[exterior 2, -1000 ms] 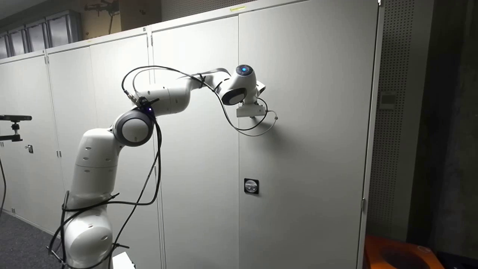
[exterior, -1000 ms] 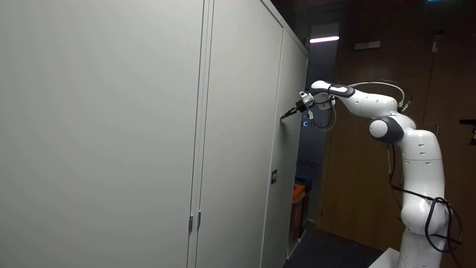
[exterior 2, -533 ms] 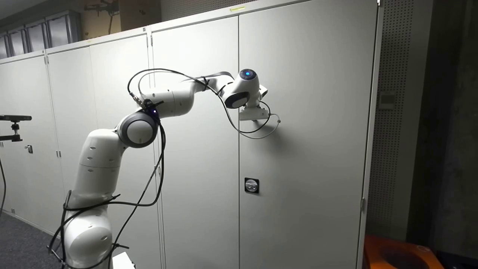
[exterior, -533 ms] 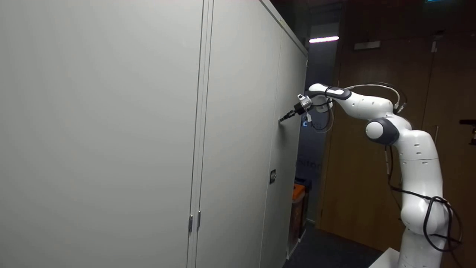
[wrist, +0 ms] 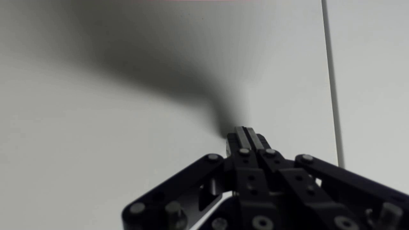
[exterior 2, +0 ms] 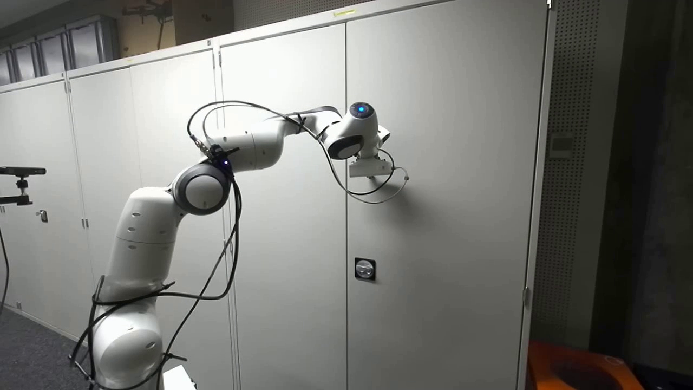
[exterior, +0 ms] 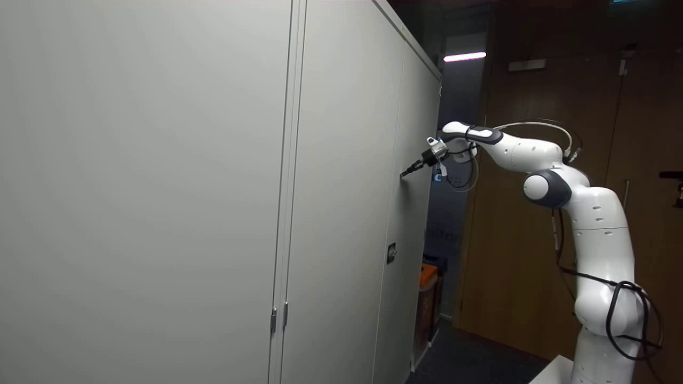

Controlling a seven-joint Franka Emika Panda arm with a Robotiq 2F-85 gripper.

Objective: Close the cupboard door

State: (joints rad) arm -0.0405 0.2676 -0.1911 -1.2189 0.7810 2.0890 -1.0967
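The tall, flat, light-grey metal cupboard door (exterior 2: 449,216) stands just beside another tall, flat, light-grey metal door (exterior 2: 292,244). In both exterior views the two look level, and in the wrist view there is just a thin, dark, straight gap (wrist: 334,92) between them. The black metal gripper (wrist: 245,128) has its two fingers right together, and they hold nothing. Their tips look to be touching the front of the cupboard door, near the gap and above its small, square, black-and-silver latch (exterior 2: 364,269).

I think the step in hand is the last push, and the door seems shut or nearly shut. I can't tell if the latch has caught. The next move, I'd say, calls for a gentle push straight in, to be sure the door sits flat. Then the long, white, jointed robot arm (exterior: 595,213) can back straight away from it.
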